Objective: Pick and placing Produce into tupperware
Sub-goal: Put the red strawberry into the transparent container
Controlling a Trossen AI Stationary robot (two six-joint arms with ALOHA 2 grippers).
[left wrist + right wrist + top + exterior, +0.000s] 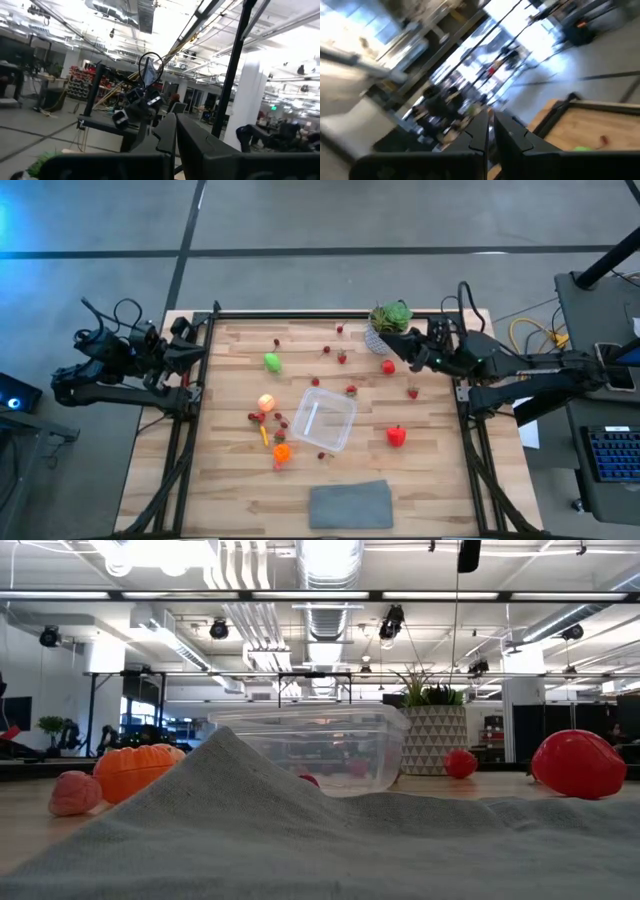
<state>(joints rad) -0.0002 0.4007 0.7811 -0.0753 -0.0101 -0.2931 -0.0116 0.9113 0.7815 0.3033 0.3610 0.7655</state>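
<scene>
The tupperware is a clear, shallow tub lying near the middle of the wooden table, and it also shows in the low view. Produce is scattered around it: a green piece, a peach-yellow piece, an orange piece, a red pepper and small red berries. My left gripper is shut and empty, raised over the table's left edge; its wrist view looks out into the room. My right gripper is shut and empty, raised beside the potted plant, with its fingers together.
A leafy plant in a white pot stands at the far right, close under my right gripper. A flat grey cloth lies at the near edge and fills the foreground of the low view. A black frame borders the table.
</scene>
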